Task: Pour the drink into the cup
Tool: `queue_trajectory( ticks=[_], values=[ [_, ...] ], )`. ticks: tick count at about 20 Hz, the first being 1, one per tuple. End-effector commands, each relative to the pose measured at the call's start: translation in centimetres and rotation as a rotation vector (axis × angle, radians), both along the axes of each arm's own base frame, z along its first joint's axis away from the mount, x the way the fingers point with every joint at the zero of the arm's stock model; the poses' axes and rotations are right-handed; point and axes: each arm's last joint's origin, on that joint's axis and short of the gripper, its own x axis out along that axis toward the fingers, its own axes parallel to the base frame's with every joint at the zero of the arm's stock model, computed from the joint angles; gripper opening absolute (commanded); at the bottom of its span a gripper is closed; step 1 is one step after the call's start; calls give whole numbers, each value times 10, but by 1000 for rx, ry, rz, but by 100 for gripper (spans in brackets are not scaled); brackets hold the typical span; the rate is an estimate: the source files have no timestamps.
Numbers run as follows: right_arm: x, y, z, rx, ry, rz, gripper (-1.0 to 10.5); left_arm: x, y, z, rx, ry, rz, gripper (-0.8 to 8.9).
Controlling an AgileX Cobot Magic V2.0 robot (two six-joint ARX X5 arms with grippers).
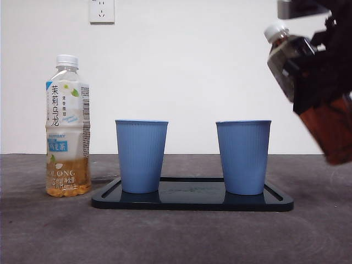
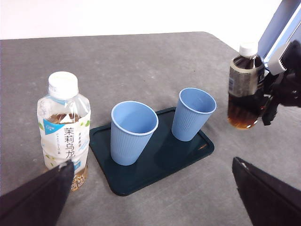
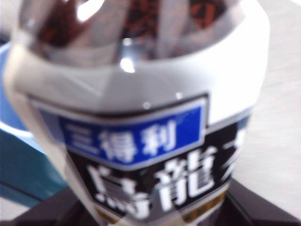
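Note:
My right gripper (image 1: 324, 77) is shut on a dark tea bottle (image 1: 311, 104) with a white cap and holds it in the air, tilted with its cap toward the cups, to the right of the tray. The bottle fills the right wrist view (image 3: 141, 108) and shows in the left wrist view (image 2: 243, 87). Two blue paper cups, one on the left (image 1: 141, 155) and one on the right (image 1: 243, 157), stand upright on a dark tray (image 1: 192, 201). My left gripper (image 2: 150, 188) is open and empty, back from the tray.
A light jasmine oolong tea bottle (image 1: 67, 127) with a white cap stands upright on the grey table, left of the tray; it also shows in the left wrist view (image 2: 63, 127). A wall socket (image 1: 102, 11) is on the white wall behind.

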Motion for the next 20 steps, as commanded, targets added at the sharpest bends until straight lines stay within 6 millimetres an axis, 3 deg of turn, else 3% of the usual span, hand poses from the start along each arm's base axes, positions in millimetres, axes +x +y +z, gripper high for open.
queue_trajectory(
  ticks=[1,4,7,20],
  values=[
    [-2,9,31,-131,-79,15,230,0,0,2,2,-19,-3,526],
    [-8,14,46,-324,-53,21,230,0,0,2,2,-18,-3,526],
    [-5,17,47,-515,-15,29,230,0,0,2,0,-17,-2,526],
    [22,48,2,-1132,106,24,230,0,0,2,0,-17,-2,526]
  ],
)
